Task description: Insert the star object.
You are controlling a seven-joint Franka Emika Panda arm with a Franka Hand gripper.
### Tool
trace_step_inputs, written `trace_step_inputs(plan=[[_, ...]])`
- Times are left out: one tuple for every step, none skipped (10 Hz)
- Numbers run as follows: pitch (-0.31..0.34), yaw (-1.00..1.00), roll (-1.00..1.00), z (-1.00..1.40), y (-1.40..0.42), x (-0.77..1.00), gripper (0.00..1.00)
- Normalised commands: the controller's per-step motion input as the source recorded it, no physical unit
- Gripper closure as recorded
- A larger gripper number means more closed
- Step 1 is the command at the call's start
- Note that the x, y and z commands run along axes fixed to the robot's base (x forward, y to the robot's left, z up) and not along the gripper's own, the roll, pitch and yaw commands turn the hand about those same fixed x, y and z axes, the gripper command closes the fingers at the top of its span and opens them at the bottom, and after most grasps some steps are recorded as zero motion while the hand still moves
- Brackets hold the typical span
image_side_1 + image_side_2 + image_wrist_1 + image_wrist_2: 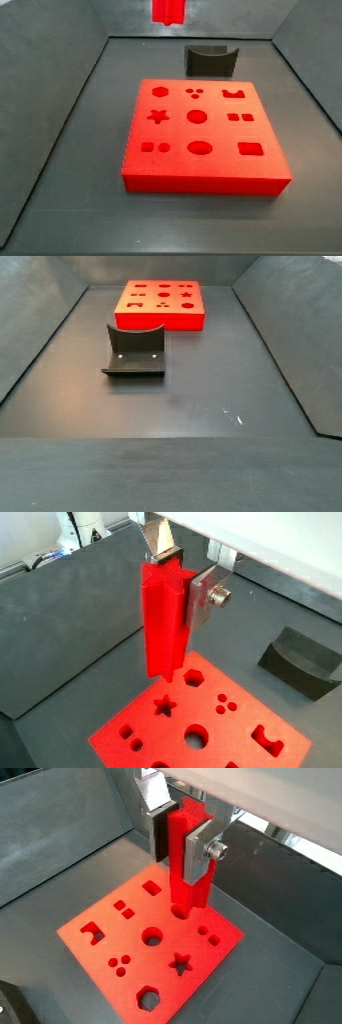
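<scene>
The star object (167, 617), a long bright red peg with a star cross-section, hangs upright between the fingers of my gripper (181, 587). The gripper (181, 848) is shut on its upper part. The peg's lower end hovers above the flat red block (120, 727), near the edge by its hexagon hole. The block's star hole (166, 706) shows in both wrist views (183, 965) and in a side view (158, 116). In that side view only the peg's lower end (168, 10) shows, high above the far side of the block (174, 165).
A dark grey curved holder (210, 60) stands just behind the block; it also shows in a wrist view (301, 660) and a side view (135, 351). The block (160, 321) lies on a grey floor enclosed by sloping grey walls (74, 90).
</scene>
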Motion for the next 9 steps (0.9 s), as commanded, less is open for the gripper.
trace_step_inputs(plan=[[-0.166, 0.43, 0.10, -0.59, 0.00, 0.00, 1.00], [-0.177, 0.70, 0.25, -0.53, -0.12, 0.00, 1.00], [-0.194, 0.69, 0.18, -0.55, -0.15, 0.00, 1.00], [-0.191, 0.68, 0.19, -0.55, -0.15, 0.00, 1.00], [-0.189, 0.64, 0.22, -0.59, -0.08, 0.00, 1.00], [-0.117, 0.46, 0.21, -0.57, 0.00, 0.00, 1.00], [-0.063, 0.03, 0.17, -0.67, 0.00, 0.05, 1.00], [-0.020, -0.22, 0.14, -0.53, 0.00, 0.09, 1.00], [0.000, -0.50, 0.07, -0.40, 0.00, 0.12, 1.00]])
